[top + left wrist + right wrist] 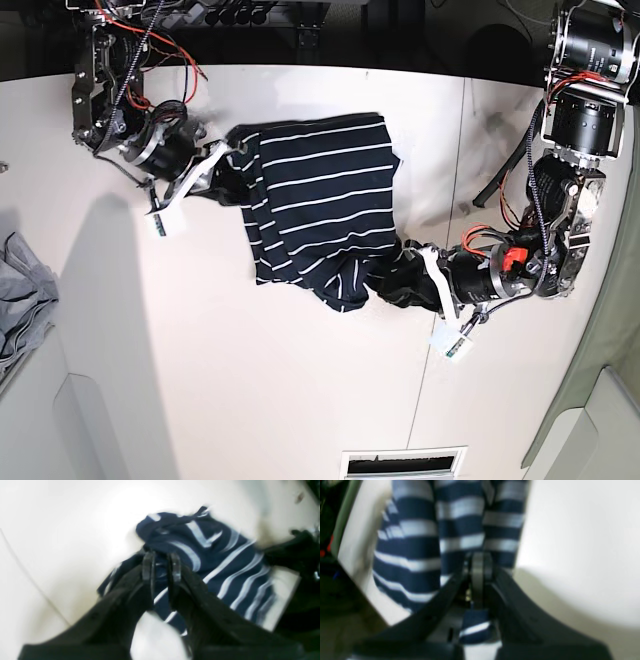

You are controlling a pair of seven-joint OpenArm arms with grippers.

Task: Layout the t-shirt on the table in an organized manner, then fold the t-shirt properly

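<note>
T-shirt lies rumpled on tabletop, stretched between both claws | right claw pressed together, pinching a striped edge, cloth hanging ahead of it | left claw nearly closed on bunched fabric; grip unclear through blur

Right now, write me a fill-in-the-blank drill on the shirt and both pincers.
1. The shirt is dark navy with thin ___ stripes.
2. The right pincer is shut on the ___.
3. In the base view, a grey garment lies at the ___ edge.
4. The left pincer grips shirt fabric above the ___ table.

Missing words: white; shirt; left; white
</note>
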